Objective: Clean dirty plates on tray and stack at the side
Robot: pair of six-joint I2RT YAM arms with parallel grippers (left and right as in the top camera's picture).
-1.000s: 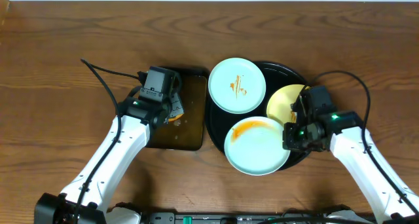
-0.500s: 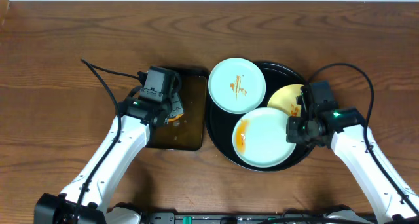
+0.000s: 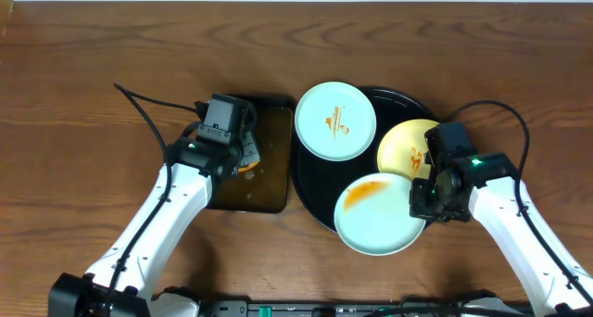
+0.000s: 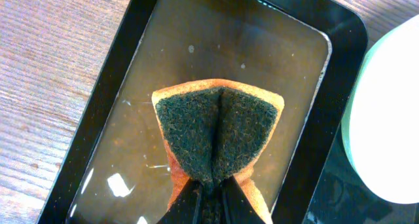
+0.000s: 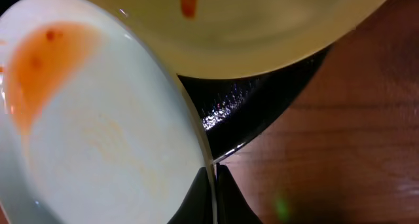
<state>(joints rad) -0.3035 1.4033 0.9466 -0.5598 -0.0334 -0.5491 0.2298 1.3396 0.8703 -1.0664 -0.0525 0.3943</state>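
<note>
Near mint plate point(image 3: 375, 215): held up over the tray's point(image 3: 315, 178) front rim, orange smear facing up, its right edge sitting between the right jaws.
Right jaws: clamping together on that plate's rim.
Yellow plate point(image 3: 408, 145): resting on the tray just beyond the right jaws, right beside the gripped plate.
Far mint plate point(image 3: 335, 120): sitting well beyond and left of the right jaws, overhanging the tray's far-left rim.
Left jaws: pinching a folded sponge point(image 4: 218, 135), hanging it over the small tray point(image 4: 340, 80) of brownish water.
Surface point(image 3: 93, 76): carrying both trays.
</note>
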